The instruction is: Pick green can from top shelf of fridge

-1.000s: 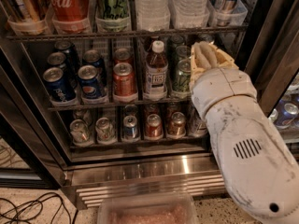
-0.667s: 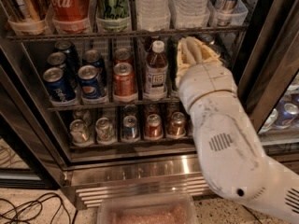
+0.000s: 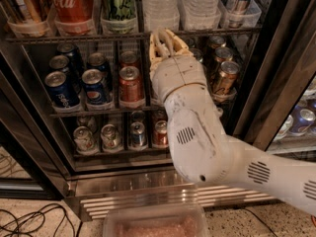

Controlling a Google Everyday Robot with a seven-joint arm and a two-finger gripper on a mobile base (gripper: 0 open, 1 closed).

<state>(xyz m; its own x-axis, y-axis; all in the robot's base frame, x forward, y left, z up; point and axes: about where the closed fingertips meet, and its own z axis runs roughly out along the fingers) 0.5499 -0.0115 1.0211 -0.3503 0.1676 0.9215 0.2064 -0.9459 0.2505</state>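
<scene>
On the top shelf [image 3: 74, 37], slim green can [image 3: 118, 4], black scribbles; gripper [image 3: 165, 39] at its lower right, grip unclear.

Your white arm [image 3: 197, 137] slants up from the lower right, wrist nearly level, your gripper [image 3: 165, 43] points forward, tip at the front rail of the top shelf [image 3: 74, 37].

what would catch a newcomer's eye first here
The big white arm stretches from the lower right across the open fridge, with its pincer at the front rail of the top shelf. Just up and left of it stands the green can, beside a red Coke can. Short cans fill the racks below.
</scene>
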